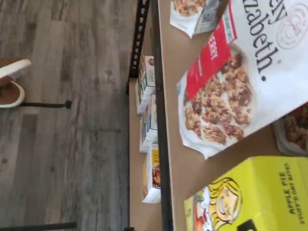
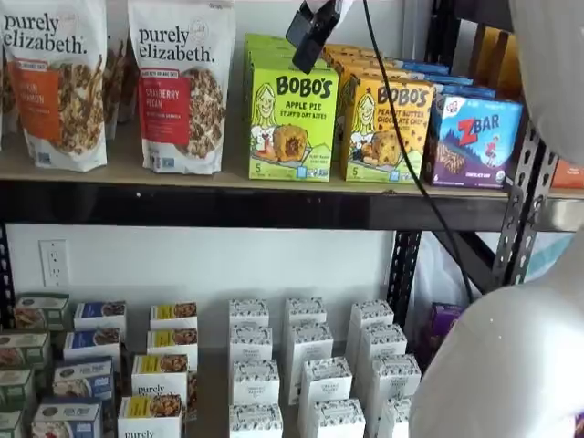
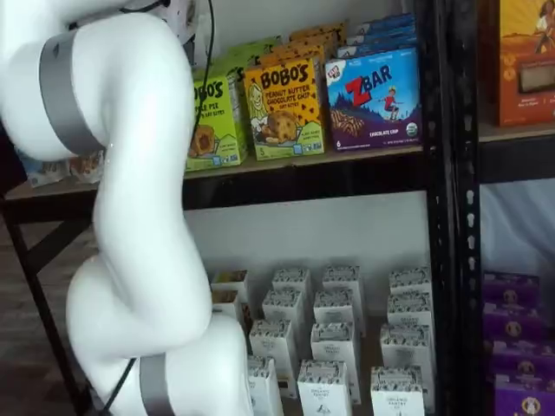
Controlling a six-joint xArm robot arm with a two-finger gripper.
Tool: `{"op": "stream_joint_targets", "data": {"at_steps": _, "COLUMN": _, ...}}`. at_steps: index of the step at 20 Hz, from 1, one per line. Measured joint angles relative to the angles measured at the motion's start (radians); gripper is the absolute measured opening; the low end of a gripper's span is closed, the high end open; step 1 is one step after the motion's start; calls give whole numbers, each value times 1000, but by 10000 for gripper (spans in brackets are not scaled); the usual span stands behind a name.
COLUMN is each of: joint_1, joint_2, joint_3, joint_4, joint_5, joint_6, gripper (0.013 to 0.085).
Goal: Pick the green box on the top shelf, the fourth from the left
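Note:
The green box (image 2: pixel 292 123) is a lime-green Bobo's Apple Pie carton standing upright at the front of the top shelf (image 2: pixel 228 205), with identical copies behind it. It also shows in a shelf view (image 3: pixel 212 121), partly hidden by the white arm, and in the wrist view (image 1: pixel 255 197). My gripper (image 2: pixel 308 57) hangs from the upper edge just above and in front of the box's top right corner. Its black fingers show as one dark shape with no plain gap and nothing in them. In the other shelf view the arm hides the gripper.
A Purely Elizabeth granola bag (image 2: pixel 182 87) stands left of the green box, a yellow-orange Bobo's peanut butter box (image 2: pixel 388 128) right of it, then a blue Zbar box (image 2: pixel 474 137). Small white cartons (image 2: pixel 310 374) fill the lower shelf. A black upright (image 3: pixel 447 173) stands at the right.

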Motion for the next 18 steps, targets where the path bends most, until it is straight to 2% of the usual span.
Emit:
{"op": "stream_joint_targets", "data": {"at_steps": 11, "joint_1": -32, "joint_2": 86, "joint_3": -38, "joint_4": -32, "joint_5": -53, "joint_6": -51, "gripper": 850}}
{"op": "stream_joint_targets", "data": {"at_steps": 18, "joint_1": -36, "joint_2": 135, "joint_3": -70, "joint_4": -69, "joint_5": -47, "joint_6": -66, "gripper": 850}}
